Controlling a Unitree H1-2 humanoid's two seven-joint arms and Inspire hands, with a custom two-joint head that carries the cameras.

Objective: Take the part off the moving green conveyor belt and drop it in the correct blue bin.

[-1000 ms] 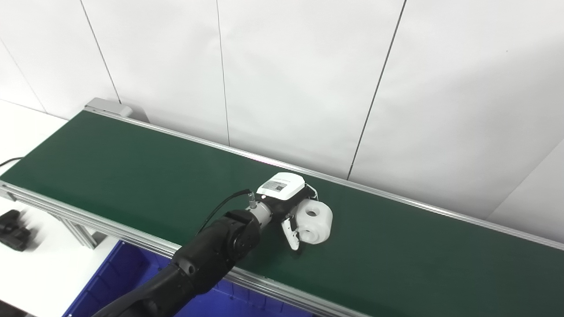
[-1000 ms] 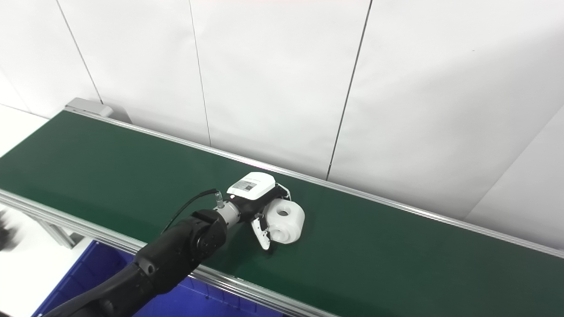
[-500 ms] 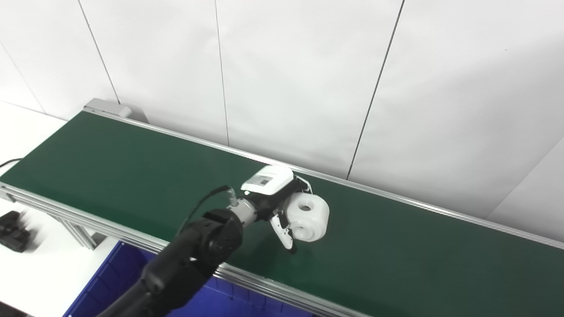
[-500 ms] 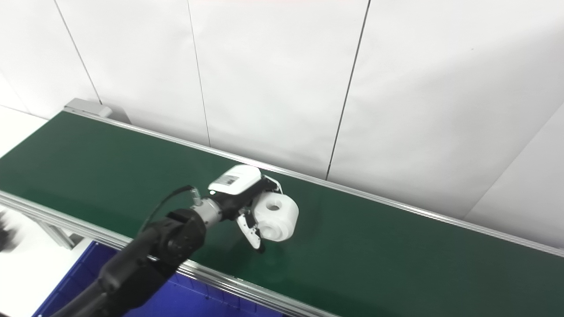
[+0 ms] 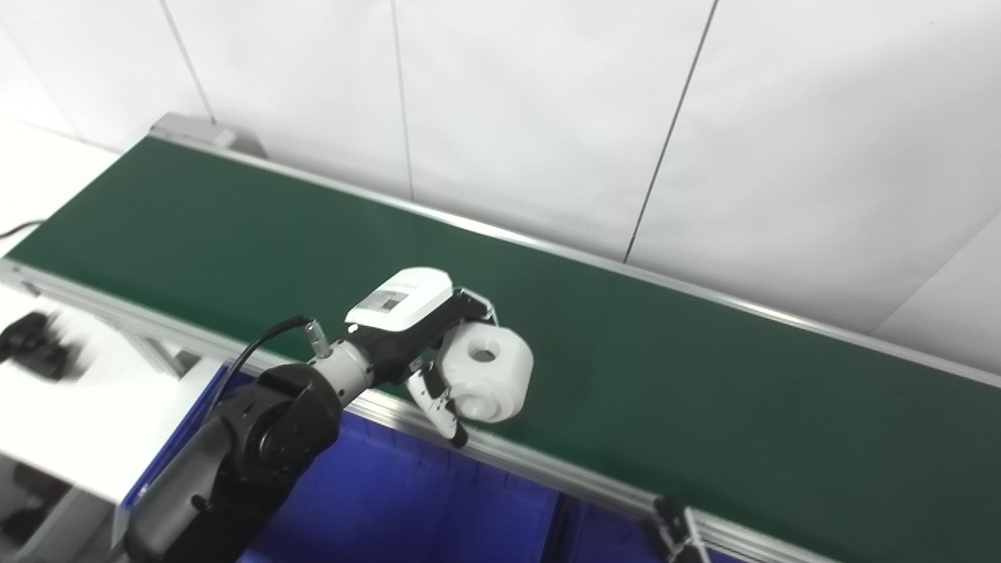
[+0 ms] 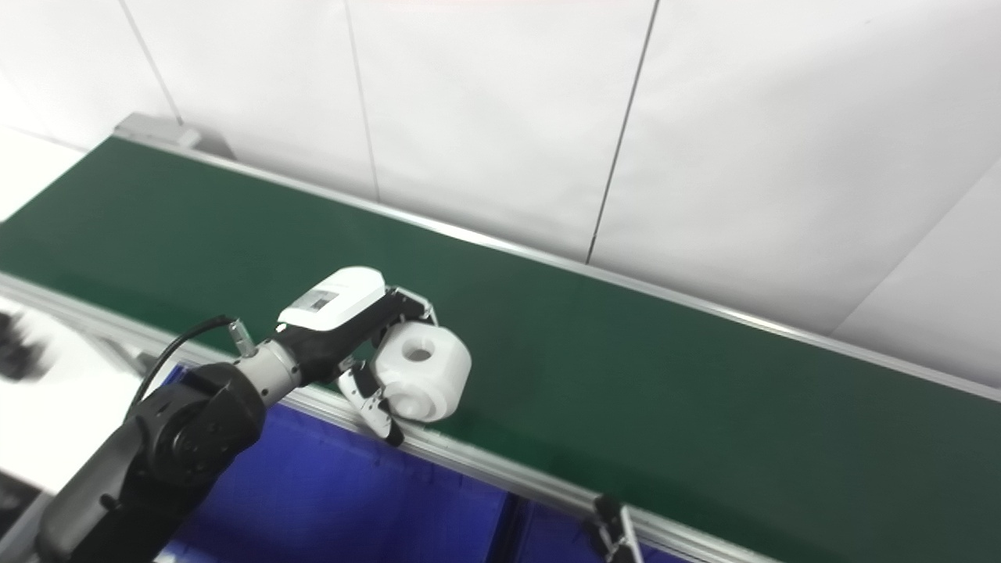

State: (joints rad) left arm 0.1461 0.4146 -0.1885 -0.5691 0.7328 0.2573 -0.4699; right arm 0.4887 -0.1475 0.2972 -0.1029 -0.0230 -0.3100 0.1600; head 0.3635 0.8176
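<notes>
**Part in hand above the belt's near edge, bin below**

The robot's left hand, a black-and-white hand with a white housing on its back, is closed around the white plastic cylindrical part, a chunky drum with a round bore in its top face and a second hole on its side. The fingers wrap the part's left flank, one fingertip reaching down past its lower edge. The part appears to be clear of the belt, held over the silver aluminium side rail on the near edge of the green conveyor belt. The right hand is partly in view at the bottom edge.

Outward from the hand, the black forearm runs down to the lower left corner. Beneath the rail lie the blue plastic bins; a divider seems to separate a left compartment from one further right. A white tabletop sits at the far left, with a blurred dark object on it. White wall panels stand behind the belt.

The pick looks complete, and the step in hand is the carry toward a bin. The next move calls for bringing the part fully past the rail and over the chosen compartment, low enough to land cleanly, then spreading the fingers. Which compartment is correct cannot be told from these views.
</notes>
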